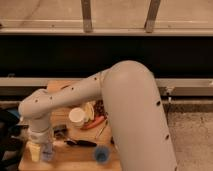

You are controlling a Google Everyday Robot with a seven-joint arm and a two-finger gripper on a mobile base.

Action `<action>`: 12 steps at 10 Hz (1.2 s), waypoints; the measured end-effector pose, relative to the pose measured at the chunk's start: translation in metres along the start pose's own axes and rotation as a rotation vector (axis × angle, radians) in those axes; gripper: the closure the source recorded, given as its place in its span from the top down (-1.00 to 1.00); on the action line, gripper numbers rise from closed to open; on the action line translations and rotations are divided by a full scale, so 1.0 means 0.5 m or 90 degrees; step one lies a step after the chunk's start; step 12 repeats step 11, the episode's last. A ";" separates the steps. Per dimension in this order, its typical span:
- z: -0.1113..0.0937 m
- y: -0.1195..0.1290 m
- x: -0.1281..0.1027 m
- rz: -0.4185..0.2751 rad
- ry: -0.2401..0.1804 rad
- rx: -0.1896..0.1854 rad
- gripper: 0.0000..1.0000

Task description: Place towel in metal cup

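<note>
My gripper hangs down at a slant from the white arm over the front left corner of the wooden table. Right below it stands a small greyish metal cup. A pale yellowish piece that looks like the towel sits against the gripper's left side, next to the cup. I cannot tell whether the towel is held or rests on the table. The wrist hides the top of the cup.
A white paper cup stands mid-table. A red-orange item lies to its right, a black utensil in front of it, and a blue cup by the front edge. A small dark object is near the gripper. Dark bags lie on the floor at left.
</note>
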 end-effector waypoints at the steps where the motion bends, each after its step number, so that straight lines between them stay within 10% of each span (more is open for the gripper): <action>1: -0.003 -0.001 0.005 0.005 0.000 0.004 0.60; 9: -0.277 -0.128 0.120 0.154 -0.140 0.177 0.60; 12: -0.290 -0.140 0.128 0.167 -0.150 0.186 0.60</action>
